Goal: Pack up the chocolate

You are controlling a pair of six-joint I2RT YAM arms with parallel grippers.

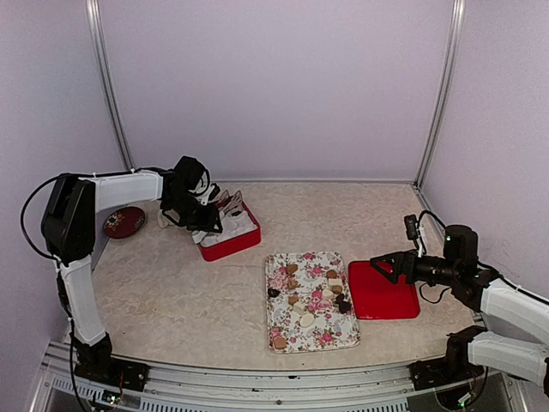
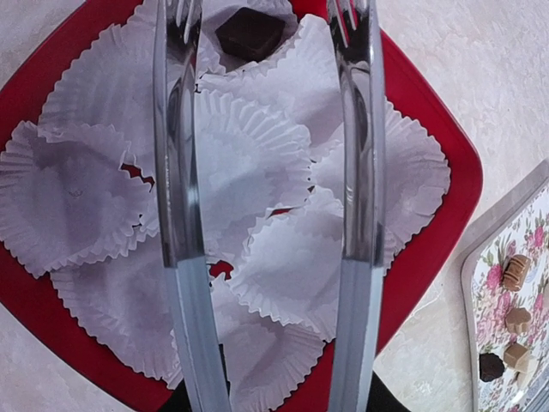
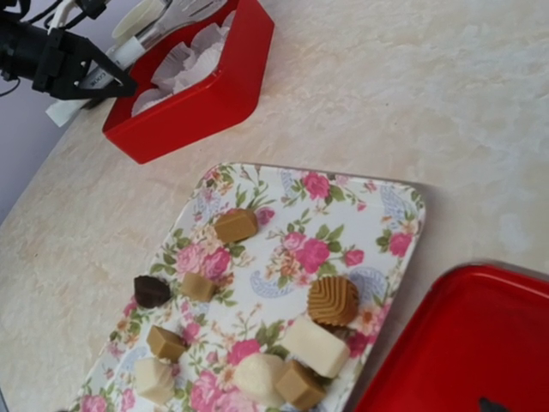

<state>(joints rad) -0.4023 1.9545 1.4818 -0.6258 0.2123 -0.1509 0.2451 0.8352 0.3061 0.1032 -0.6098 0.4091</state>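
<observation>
The left gripper (image 2: 262, 17) hangs over the red square box (image 1: 230, 242) at the upper left of the top view. Its two clear fork-tipped fingers (image 2: 176, 215) stand apart and grip nothing. They run top to bottom through the left wrist view and cover strips of the white crinkled paper liners (image 2: 249, 163) that fill the box. One dark brown chocolate piece (image 2: 250, 33) sits in a liner at the top edge of that view, between the fingertips and touching neither.

The tan, cream-white and dark chocolate pieces (image 3: 333, 299) lie scattered on the rectangular floral tray (image 3: 388, 215) at lower centre of the top view, well apart from the box. A flat red lid (image 3: 463, 343) lies just beside the tray's right edge.

The right gripper (image 1: 383, 264) hovers over the lid's upper edge with its jaws wide apart and empty.

A small round dark red dish (image 1: 124, 221) rests on the beige speckled table (image 1: 171, 292) at the left, just below the left arm.
</observation>
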